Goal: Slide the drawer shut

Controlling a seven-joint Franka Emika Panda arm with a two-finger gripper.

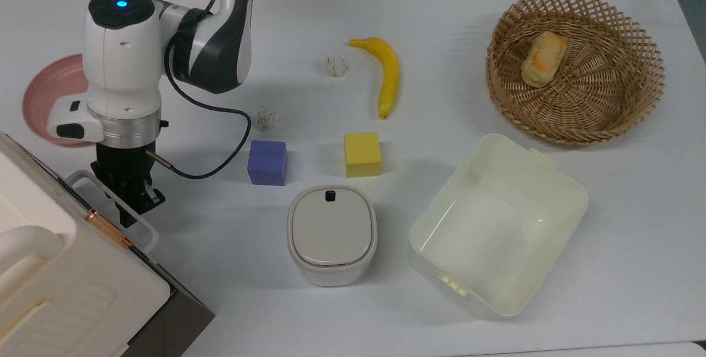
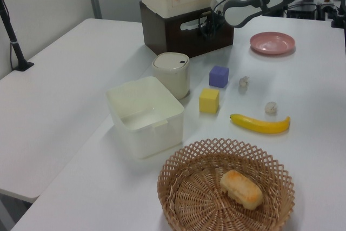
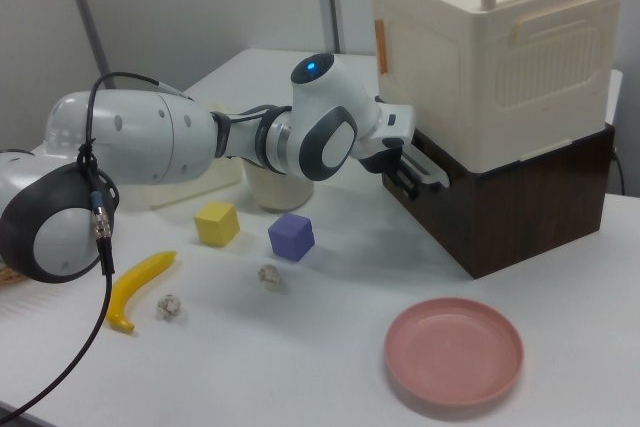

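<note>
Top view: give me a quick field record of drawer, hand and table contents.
drawer: dark front panel under the cream cabinet, looks nearly or fully shut
handle: white loop
hand: at the handle
basket: holds a bread piece
tub: empty
lidded bin: lid shut
loose items: banana, purple cube, yellow cube, pink plate

Probably a robotics lab: white tables (image 1: 496, 15) pushed together, grey partition panels (image 3: 200, 7), toy props.
</note>
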